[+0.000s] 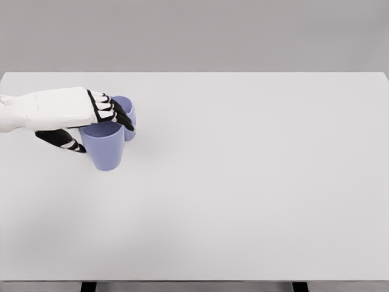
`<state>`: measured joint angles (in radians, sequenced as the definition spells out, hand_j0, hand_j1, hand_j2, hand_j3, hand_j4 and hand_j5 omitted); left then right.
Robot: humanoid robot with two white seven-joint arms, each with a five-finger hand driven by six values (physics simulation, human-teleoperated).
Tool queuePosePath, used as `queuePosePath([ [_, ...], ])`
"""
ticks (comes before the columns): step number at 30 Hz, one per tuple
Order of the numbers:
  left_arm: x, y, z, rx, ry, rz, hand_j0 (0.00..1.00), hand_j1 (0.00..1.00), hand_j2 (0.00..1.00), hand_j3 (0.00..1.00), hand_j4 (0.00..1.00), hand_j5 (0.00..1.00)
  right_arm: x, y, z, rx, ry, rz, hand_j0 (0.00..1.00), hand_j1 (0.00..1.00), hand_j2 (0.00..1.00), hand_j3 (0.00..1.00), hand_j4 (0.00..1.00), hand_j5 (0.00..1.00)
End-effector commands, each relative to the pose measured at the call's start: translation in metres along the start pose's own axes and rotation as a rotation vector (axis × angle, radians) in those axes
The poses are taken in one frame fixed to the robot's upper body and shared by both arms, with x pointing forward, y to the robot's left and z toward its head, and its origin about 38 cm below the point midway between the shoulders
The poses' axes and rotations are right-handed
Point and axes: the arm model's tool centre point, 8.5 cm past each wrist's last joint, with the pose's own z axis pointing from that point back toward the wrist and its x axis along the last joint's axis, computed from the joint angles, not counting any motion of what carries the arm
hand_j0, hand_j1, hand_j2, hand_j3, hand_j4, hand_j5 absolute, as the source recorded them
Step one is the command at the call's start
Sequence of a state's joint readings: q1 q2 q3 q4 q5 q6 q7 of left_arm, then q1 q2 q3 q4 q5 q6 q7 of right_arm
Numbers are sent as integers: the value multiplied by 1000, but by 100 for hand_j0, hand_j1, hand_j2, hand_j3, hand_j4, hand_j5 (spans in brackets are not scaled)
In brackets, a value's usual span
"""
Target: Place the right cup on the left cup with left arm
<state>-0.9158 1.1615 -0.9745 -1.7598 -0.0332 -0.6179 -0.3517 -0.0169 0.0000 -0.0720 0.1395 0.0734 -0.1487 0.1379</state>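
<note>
Lavender plastic is what I see under my left hand (82, 115): the front cup (104, 148) is up off the desk, over its left part, with my fingers (115, 112) curled over its rim on the far side and the thumb (64, 141) against its near-left wall, so I read it as held. A second cup (129, 115) of the same colour stands just behind and to the right, touching or almost touching the first; I cannot tell which. My fingers partly cover that one.
</note>
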Motion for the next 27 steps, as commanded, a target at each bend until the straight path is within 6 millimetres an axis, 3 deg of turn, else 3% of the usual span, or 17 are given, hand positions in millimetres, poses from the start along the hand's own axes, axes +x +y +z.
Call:
queuePosePath([
  [1, -1, 4, 3, 22, 4, 28, 66, 66, 66, 66, 66, 66, 0, 0, 0, 0, 0, 0, 100, 100, 100, 100, 100, 100],
  [2, 0, 4, 3, 29, -2, 40, 61, 61, 61, 61, 61, 61, -1, 0, 0, 0, 2, 0, 100, 100, 100, 100, 100, 100],
  [8, -1, 9, 4, 55, -6, 61, 61, 61, 61, 61, 61, 61, -1, 0, 0, 0, 2, 0, 100, 100, 100, 100, 100, 100],
  [16, -24, 24, 15, 103, 60, 60, 61, 61, 61, 61, 61, 61, -1, 0, 0, 0, 2, 0, 100, 100, 100, 100, 100, 100],
  [27, -52, 39, 6, 153, 100, 63, 61, 61, 61, 61, 61, 61, -1, 0, 0, 0, 2, 0, 100, 100, 100, 100, 100, 100],
])
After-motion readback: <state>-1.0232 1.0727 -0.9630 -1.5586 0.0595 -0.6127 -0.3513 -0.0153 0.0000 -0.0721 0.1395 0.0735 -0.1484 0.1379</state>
